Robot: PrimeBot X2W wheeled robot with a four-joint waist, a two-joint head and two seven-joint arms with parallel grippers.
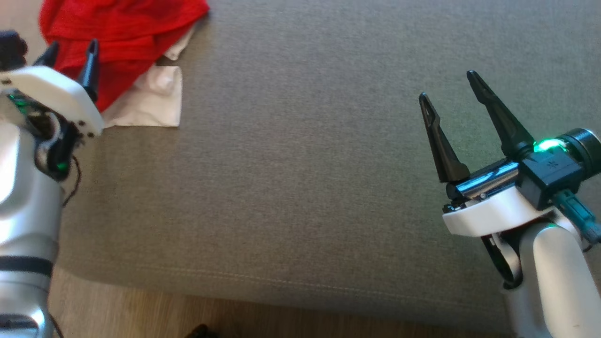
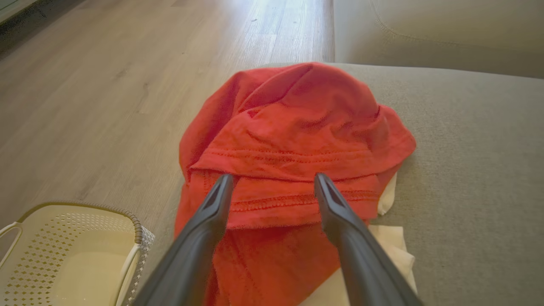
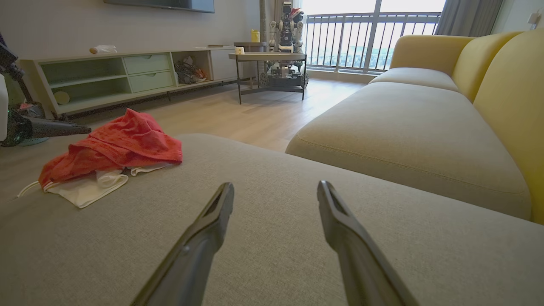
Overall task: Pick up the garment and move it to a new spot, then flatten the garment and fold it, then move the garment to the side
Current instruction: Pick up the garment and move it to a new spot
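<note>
Garment: red, hem stitching showing. It is bunched in a heap at the far left corner of the grey sofa seat, close to the edge above the wooden floor. It lies on a white cloth that pokes out from under its near side. I can't tell whether the white piece is a separate item.

My left tool: fingers spread wide, pinching nothing, poised at the near hem of the heap. Whether the tips touch the fabric, I can't tell.

My right tool: also spread, nothing in it, over bare cushion well apart from the garment.

Progress, as I judge it: nothing done. The garment is not yet lifted, moved, flattened or folded. The whole job is left: pick up, carry to a new spot, flatten, fold, set aside. A first grab with the left tool looks like the step in hand.

Containers: one cream perforated basket on the floor, just beside the seat's corner and below my left tool. The part of its inside I can see holds nothing.
</note>
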